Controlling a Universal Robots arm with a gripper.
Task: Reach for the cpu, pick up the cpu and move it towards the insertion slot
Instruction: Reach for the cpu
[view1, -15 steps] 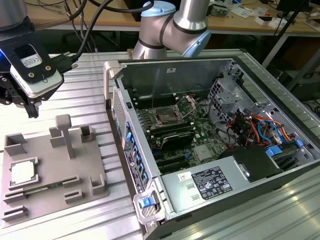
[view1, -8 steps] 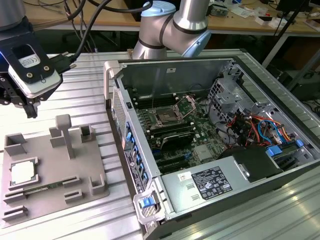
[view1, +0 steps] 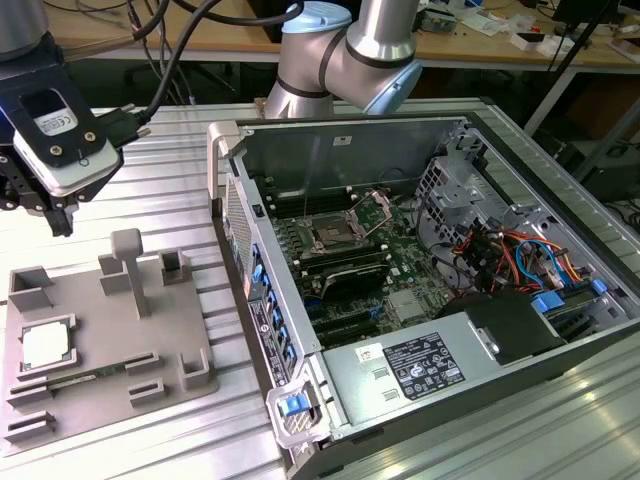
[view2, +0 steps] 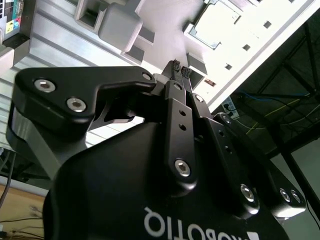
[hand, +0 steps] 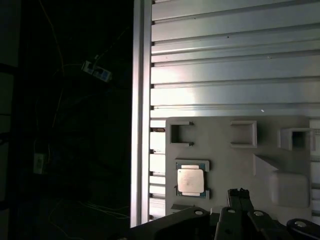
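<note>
My pincer (view1: 60, 222) hangs over the tray's (view1: 110, 345) far corner, on the exterior view's left. It is closed on nothing: in the second wrist view the pincer (view2: 180, 68) brings its two ribbed black tips together with no gap I can make out.

The cpu (view1: 45, 345) lies below me and toward the tray's near edge, well apart from the tips. It lies flat in a shallow pocket close to the tray's edge on the exterior view's left. In the first wrist view the cpu (hand: 190, 180) lies off to one side of my tips, not under them. It is square, so it has no long axis, and its sides run parallel to the tray's edges.

The cpu's lid is dull silvery metal with a thin pale border. The tray is matte grey plastic with raised blocks and one tall post (view1: 130, 265), and it rests on a ribbed aluminium table (view1: 150, 140).

The slot (view1: 333, 237), a silver frame around a dark centre, sits inside the open case (view1: 400, 150), well apart from the cpu.
</note>
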